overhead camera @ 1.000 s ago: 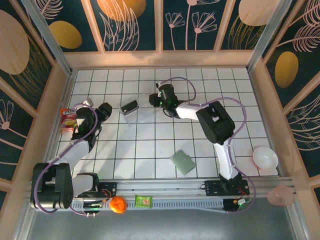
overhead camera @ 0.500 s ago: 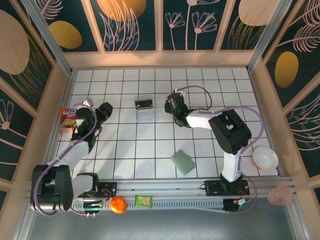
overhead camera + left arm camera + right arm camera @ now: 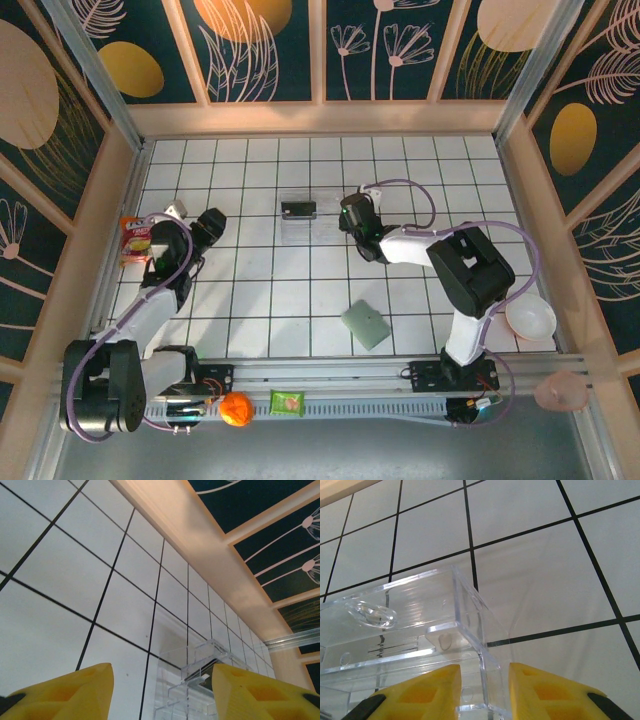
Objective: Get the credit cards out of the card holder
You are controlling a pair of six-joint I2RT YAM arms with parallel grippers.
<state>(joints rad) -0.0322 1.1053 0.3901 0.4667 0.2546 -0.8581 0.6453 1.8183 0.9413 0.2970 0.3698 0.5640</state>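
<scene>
Your right gripper [image 3: 484, 675] straddles the right-end wall of the clear tray [image 3: 415, 597], which sits mid-table. Your left gripper [image 3: 160, 675] stands open with nothing between its fingers, out at the left. The card holder [image 3: 365, 325] lies flat on the tiled table [image 3: 250, 300], grey-green side up, near the front edge and well apart from both grippers. A dark flat rectangle [image 3: 299, 210] rests in the tray; what it is cannot be told. A white bowl [image 3: 530, 317] sits at the front right.

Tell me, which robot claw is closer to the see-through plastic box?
Right. The right gripper straddles the right-end wall of the clear rectangular plastic tray; the left gripper hangs open well off to its left, bare tiles between.
</scene>
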